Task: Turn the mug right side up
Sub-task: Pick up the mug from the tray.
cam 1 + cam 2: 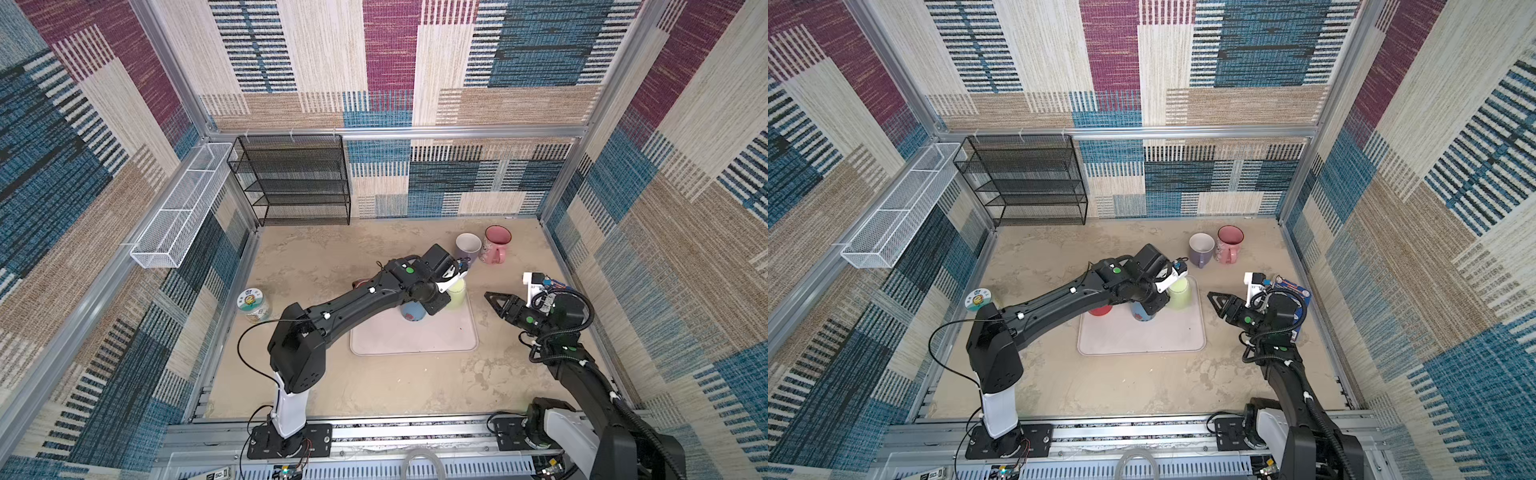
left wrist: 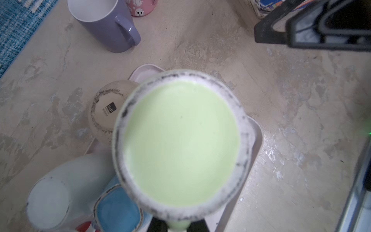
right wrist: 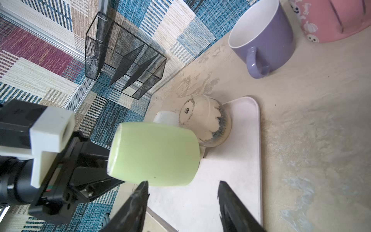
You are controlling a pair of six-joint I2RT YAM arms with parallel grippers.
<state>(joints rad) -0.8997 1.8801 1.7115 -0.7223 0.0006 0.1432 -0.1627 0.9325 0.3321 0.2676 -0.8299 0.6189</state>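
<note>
A pale green mug (image 1: 457, 293) (image 1: 1179, 293) is upside down over the back right corner of the pinkish tray (image 1: 415, 338). Its base (image 2: 180, 140) faces the left wrist camera. My left gripper (image 2: 178, 227) is shut on the mug's handle, one dark finger on each side. In the right wrist view the mug (image 3: 154, 154) has its mouth toward the tray (image 3: 241, 160); I cannot tell whether the rim touches it. My right gripper (image 3: 183, 182) (image 1: 492, 301) is open just right of the mug and holds nothing.
Upside-down beige (image 3: 204, 122), white (image 3: 166, 118), blue (image 1: 412, 311) and red (image 1: 1100, 311) mugs crowd the tray's back. Purple (image 1: 467, 247) and pink (image 1: 496, 243) mugs stand upright behind. A jar (image 1: 254, 305) is left; a black rack (image 1: 295, 178) is at the back.
</note>
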